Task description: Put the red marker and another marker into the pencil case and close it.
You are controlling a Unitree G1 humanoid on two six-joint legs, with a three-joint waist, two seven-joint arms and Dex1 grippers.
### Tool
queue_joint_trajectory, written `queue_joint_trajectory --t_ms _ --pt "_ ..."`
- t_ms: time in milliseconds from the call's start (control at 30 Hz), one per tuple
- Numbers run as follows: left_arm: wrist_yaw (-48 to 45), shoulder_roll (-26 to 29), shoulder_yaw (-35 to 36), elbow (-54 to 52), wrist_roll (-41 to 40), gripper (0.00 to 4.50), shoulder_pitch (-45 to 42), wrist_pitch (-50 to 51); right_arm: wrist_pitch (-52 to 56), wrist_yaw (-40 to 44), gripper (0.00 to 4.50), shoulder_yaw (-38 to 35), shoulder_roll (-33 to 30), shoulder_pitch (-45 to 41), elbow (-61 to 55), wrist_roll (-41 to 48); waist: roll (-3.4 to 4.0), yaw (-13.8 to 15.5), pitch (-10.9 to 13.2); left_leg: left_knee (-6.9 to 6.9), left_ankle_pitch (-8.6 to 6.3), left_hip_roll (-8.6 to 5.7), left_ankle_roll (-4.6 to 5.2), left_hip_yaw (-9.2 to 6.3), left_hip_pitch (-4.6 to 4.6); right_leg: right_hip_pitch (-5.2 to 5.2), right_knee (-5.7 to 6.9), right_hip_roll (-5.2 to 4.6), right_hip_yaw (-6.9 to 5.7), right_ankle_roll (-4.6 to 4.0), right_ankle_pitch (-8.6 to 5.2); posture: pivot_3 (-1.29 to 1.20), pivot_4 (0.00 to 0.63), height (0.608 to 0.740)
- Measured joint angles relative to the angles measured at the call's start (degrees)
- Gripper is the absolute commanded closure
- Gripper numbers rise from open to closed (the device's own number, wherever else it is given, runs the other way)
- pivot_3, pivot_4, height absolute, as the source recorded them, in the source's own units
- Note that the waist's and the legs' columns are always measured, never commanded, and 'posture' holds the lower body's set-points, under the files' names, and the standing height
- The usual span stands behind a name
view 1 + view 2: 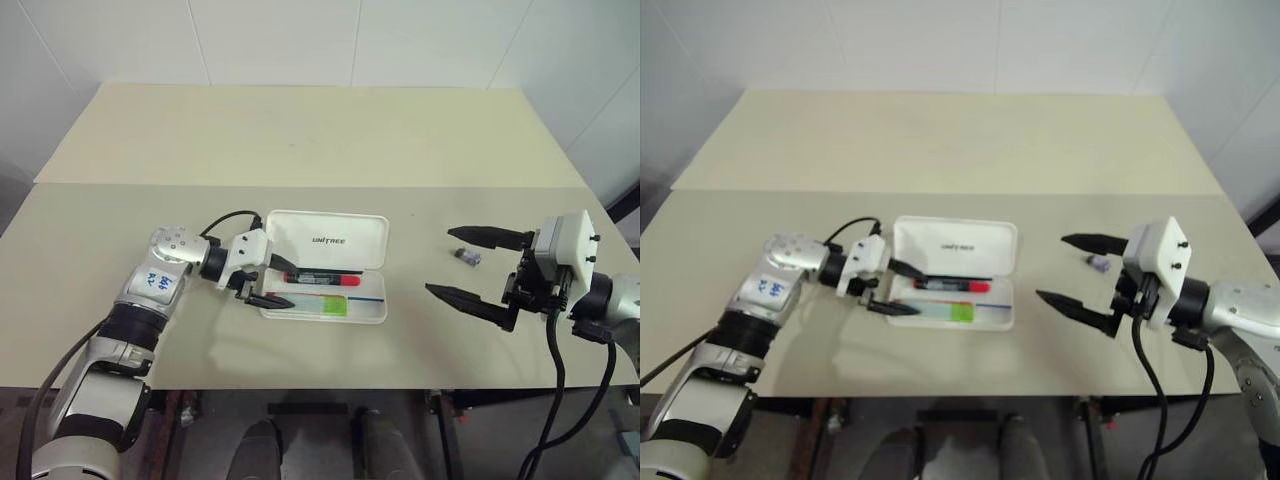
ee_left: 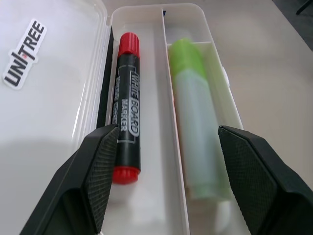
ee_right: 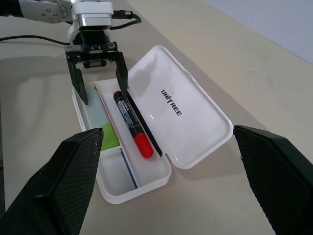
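Observation:
The white pencil case (image 1: 372,312) lies open at the table's middle, its lid (image 1: 330,240) folded back with the UNITREE lettering showing. The red marker (image 2: 125,107), black-barrelled with a red cap, lies in the compartment nearest the lid. Another marker (image 2: 193,122), pale green with a lime cap, lies in the outer compartment beside it. My left gripper (image 1: 288,283) is open at the case's left end. Its fingers (image 2: 100,166) straddle both markers and grip neither. My right gripper (image 1: 440,260) hangs open to the right of the case, apart from it and holding nothing.
A small grey-purple nub (image 1: 465,258) lies on the table between the right gripper's fingers, as seen from the head. The beige table (image 1: 300,150) stretches far behind the case to a white wall. Its front edge runs just below the case.

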Motion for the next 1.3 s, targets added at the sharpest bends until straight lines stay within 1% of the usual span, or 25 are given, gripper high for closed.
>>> queue_joint_trajectory --t_ms 367,600,733,933,1067,1200,1300 --pt "0.9 -0.8 2.1 -1.3 -1.1 1.12 0.4 3.5 0.0 -0.1 0.00 0.5 0.7 -0.2 0.0 -0.1 0.00 0.0 0.0 0.00 0.00 0.00 0.00 0.00 0.00 0.00 0.00 0.00 0.00 0.01 0.01 0.00 0.150 0.740" --pt "-3.0 -0.6 4.9 -8.5 -8.7 1.12 2.1 9.5 -0.1 0.1 0.00 1.1 0.9 -1.7 1.6 -0.5 0.00 0.0 0.0 0.01 0.00 0.00 0.00 0.00 0.01 0.01 0.01 -0.01 0.00 0.01 0.01 0.00 0.150 0.740" --pt "-5.2 0.7 7.0 -11.5 -12.1 1.12 2.5 12.2 -1.6 0.9 0.00 2.1 1.0 -2.1 5.7 -2.6 0.00 -0.1 0.0 0.01 0.00 0.00 0.00 0.00 0.01 0.01 0.01 0.00 0.00 0.01 0.00 0.00 0.150 0.740" --pt "-5.7 0.9 9.3 -14.2 -16.7 1.12 0.0 16.9 -6.9 3.4 0.00 5.1 0.9 -6.4 18.2 -8.9 0.00 -0.1 0.0 0.05 0.01 0.00 0.01 0.00 0.02 0.01 0.02 0.00 0.00 0.02 0.01 0.00 0.150 0.740" --pt "-6.9 1.4 9.3 -14.5 -17.4 1.12 -3.3 17.2 -12.7 7.3 0.00 9.3 1.0 -14.2 33.3 -14.1 0.02 -0.2 0.0 0.08 0.01 -0.01 0.02 0.03 0.02 0.03 -0.01 -0.01 0.01 0.05 0.03 0.00 0.150 0.740" --pt "-7.4 2.0 9.3 -14.7 -17.6 1.12 -4.2 19.1 -17.5 11.1 0.00 12.6 2.1 -19.8 46.0 -18.2 0.07 -0.5 0.0 -0.03 0.02 0.00 0.02 0.02 0.01 -0.03 0.03 0.01 0.00 0.04 0.01 0.00 0.150 0.740" --pt "-7.2 2.6 9.4 -15.2 -17.8 0.59 -4.8 21.1 -20.6 13.9 0.00 14.6 2.8 -23.6 54.4 -20.5 0.14 -0.7 0.1 -0.03 0.02 0.00 0.02 0.02 -0.01 -0.03 0.01 0.00 0.00 0.07 0.00 0.00 0.150 0.740"
